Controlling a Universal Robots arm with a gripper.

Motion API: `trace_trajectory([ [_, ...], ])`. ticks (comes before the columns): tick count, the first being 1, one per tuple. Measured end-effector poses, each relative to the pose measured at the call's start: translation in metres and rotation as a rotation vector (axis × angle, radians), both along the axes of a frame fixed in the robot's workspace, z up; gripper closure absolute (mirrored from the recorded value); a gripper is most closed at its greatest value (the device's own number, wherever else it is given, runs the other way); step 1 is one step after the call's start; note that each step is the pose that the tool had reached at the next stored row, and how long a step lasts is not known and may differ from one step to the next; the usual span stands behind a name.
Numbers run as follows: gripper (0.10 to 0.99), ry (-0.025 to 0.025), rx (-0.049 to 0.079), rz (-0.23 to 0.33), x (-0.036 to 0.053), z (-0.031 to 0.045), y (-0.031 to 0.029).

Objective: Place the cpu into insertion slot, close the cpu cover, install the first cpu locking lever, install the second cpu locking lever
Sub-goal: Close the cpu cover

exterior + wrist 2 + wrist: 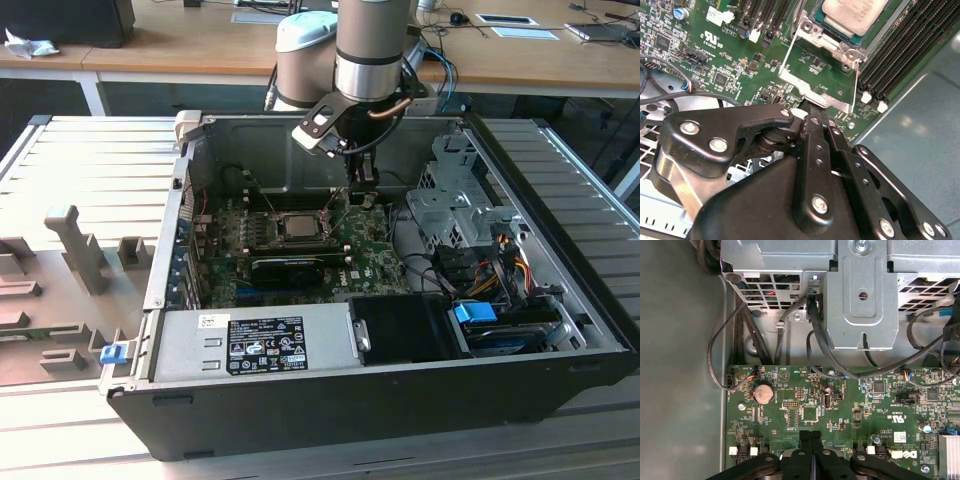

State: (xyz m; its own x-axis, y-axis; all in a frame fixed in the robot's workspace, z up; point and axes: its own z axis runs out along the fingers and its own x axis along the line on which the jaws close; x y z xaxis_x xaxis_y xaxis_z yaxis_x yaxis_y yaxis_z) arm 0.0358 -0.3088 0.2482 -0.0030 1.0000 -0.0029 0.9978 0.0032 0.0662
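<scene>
Reaching into the open computer case in the exterior view, the gripper hangs just beside the cpu, near the back right corner of the green motherboard. In the second wrist view the cpu sits in the insertion slot. The cpu cover is swung open, and the fingers, drawn together, meet its free edge. They do not pinch it. In the first wrist view the closed fingers are above the board, with a metal drive cage past its edge.

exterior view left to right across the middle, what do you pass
grey fixture blocks → cpu → tool → metal drive cage → yellow and orange cables. The cpu cover sits at the tool's tips, so it is left out.
</scene>
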Motion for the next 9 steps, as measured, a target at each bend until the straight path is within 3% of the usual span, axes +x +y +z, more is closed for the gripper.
trace_trajectory([
  [9, 0.98, 0.0001, 0.0, 0.0, -0.0019, 0.0, 0.0],
])
